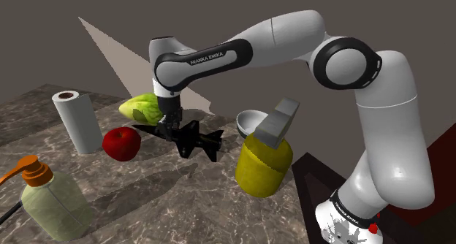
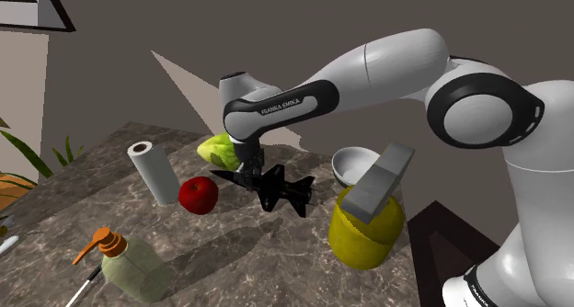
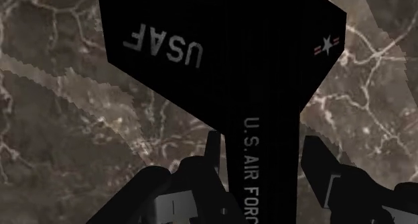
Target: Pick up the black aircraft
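Your counter is dark brown marble with pale veins, set against a grey-brown wall that carries a pale beige wedge. The black aircraft lies on the counter near its middle, so you can place everything else from it.

The white arm reads "FRANKA EMIKA" on its forward link. It reaches down over the aircraft's front end, which points toward the shoulder view's left. The end effector sits astride the fuselage. It is spread apart, with one of its fingers on each side of the body. A thin sliver of counter shows between that finger and the fuselage, so you are not gripping the aircraft.

In the wrist view you can read "USAF" in grey on one wing. The other wing has a small star insignia, and "U.S. AIR FORC" runs down the fuselage until the picture's bottom edge cuts it off.

- **Red apple:** just beside the aircraft's nose, on the shoulder view's left.
- **Head of lettuce:** just behind the nose.
- **Paper-towel roll:** upright, beyond the apple from the aircraft.
- **White bowl:** near the aircraft's tail.
- **Yellow jar:** also near the tail, with a tilted grey cap.
- **Soap dispenser:** well apart from the aircraft, clear with an orange pump, at the shoulder view's lower left.
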`<action>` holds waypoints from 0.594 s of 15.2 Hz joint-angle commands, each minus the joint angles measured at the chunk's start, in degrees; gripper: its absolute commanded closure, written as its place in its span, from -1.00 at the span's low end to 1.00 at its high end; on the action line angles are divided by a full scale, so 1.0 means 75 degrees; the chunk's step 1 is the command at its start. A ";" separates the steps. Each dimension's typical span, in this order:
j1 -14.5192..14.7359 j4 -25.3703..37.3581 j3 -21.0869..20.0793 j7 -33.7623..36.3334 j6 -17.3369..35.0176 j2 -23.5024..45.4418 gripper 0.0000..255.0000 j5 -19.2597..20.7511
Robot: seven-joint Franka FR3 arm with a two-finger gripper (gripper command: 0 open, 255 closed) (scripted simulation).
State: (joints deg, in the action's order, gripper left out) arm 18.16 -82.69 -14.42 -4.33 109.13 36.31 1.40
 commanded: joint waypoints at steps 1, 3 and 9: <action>-0.0002 0.0102 -0.0010 0.0007 -0.0167 -0.0070 1.00 -0.0012; -0.0005 0.0192 -0.0020 0.0014 -0.0330 -0.0145 1.00 -0.0026; -0.0008 0.0515 -0.0047 0.0038 -0.0837 -0.0334 1.00 -0.0061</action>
State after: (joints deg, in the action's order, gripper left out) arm 18.10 -78.69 -14.71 -4.13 103.17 34.28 1.02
